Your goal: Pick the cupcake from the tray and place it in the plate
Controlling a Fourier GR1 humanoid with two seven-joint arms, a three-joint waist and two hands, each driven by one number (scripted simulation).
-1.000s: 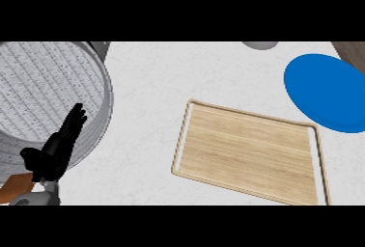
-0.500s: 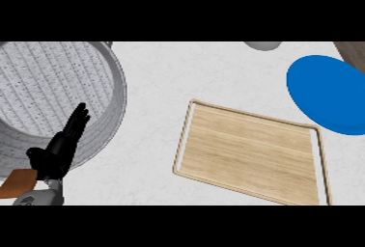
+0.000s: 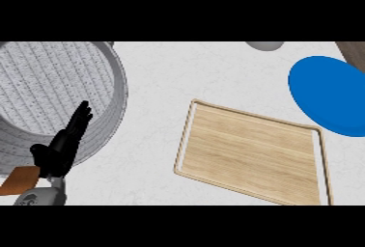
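One hand is showing, just resting left of the wooden tray, fingers straight, grasping nothing, probably since no cupcake's visible.

— What sort of place is this?

— A kitchen, seen from above a pale, marble-like counter.

— What shows it?

— A wooden tray with a raised rim lies flat on the counter, and a blue plate sits just beside its far right corner. At the left stands a big grey ribbed pot. A small grey rounded object is cut off at the top edge; I cannot tell what it is.
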